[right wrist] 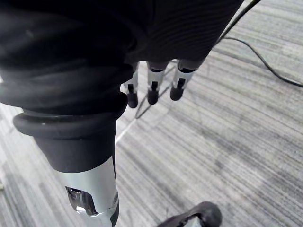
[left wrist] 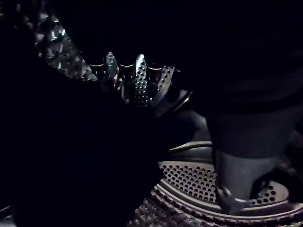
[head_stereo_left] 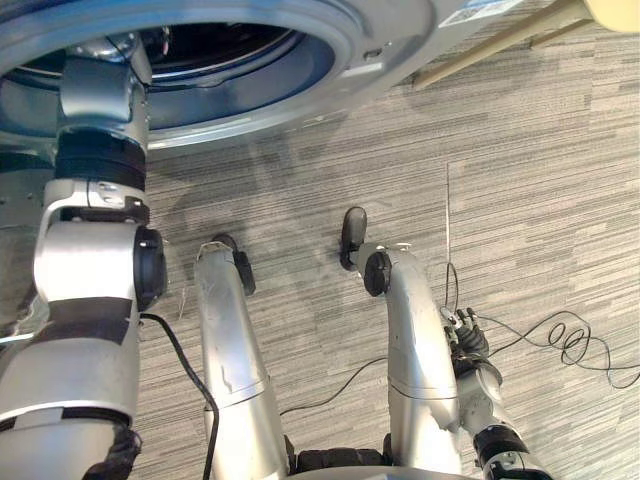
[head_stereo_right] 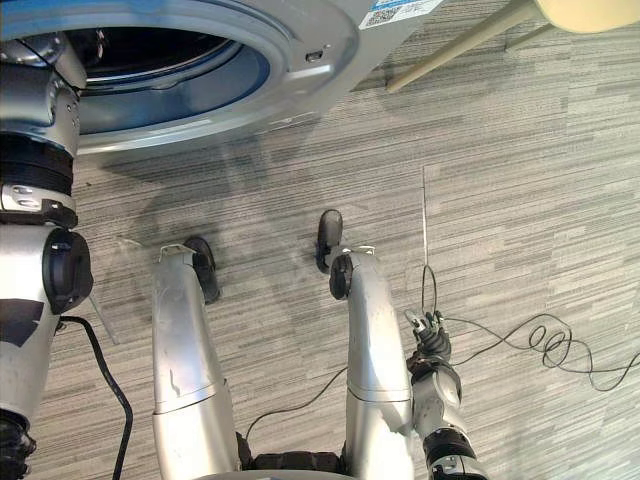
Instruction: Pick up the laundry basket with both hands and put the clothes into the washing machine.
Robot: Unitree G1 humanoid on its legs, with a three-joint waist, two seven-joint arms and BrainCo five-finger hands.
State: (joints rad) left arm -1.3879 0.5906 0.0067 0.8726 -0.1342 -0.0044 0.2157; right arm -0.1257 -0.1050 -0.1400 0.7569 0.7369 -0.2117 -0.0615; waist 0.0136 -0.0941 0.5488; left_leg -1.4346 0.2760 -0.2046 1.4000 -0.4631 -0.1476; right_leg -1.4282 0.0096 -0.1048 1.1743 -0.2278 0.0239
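Left arm up inside the open washing machine point(head_stereo_left: 320, 70), right hand point(head_stereo_right: 430, 345) hanging free.
The washing machine takes up the top of the head views with its round front opening uncovered, and it stands on striped grey carpet point(head_stereo_left: 520, 180). A pale wooden furniture leg point(head_stereo_left: 500, 40) slants over the carpet just beside the machine's right side. The left arm goes up through the opening. From inside, the left wrist view looks onto the perforated steel drum point(left wrist: 199, 177), with a grey finger of the left hand point(left wrist: 239, 170) in front of it. That hand is spread open. A dark mass point(left wrist: 71, 156) beside it is too dim to name as clothes. The right hand hangs low at the robot's right side above the carpet, its fingers point(right wrist: 152, 87) straight, slightly apart and holding nothing.
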